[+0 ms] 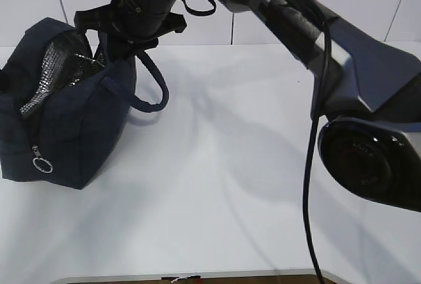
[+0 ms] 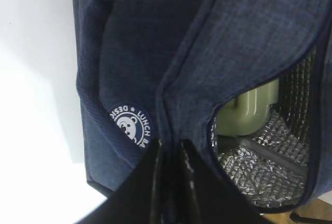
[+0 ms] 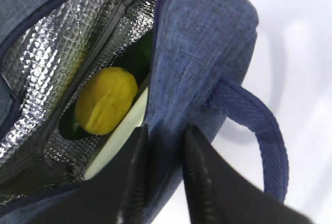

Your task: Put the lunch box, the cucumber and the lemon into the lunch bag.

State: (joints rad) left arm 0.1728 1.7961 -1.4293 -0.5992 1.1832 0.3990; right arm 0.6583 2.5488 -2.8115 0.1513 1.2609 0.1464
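Observation:
The navy lunch bag (image 1: 72, 133) stands open at the table's left, its silver lining showing. Inside it the yellow lemon (image 3: 106, 107) rests on the dark green cucumber (image 3: 139, 60), beside the pale green lid of the lunch box (image 3: 116, 141). That lid (image 2: 249, 110) also shows in the left wrist view. My left gripper (image 2: 171, 151) is shut on the bag's rim (image 2: 176, 110) next to the round white logo (image 2: 130, 125). My right gripper (image 3: 165, 136) straddles the opposite wall (image 3: 202, 42), one finger inside and one outside, closing on the fabric.
The right arm (image 1: 309, 27) reaches across from the right, its cable (image 1: 308, 185) hanging toward the table's front edge (image 1: 197, 276). A loop handle (image 1: 154, 90) droops off the bag's right side. The zipper's ring pull (image 1: 43, 164) hangs at the bag's near end.

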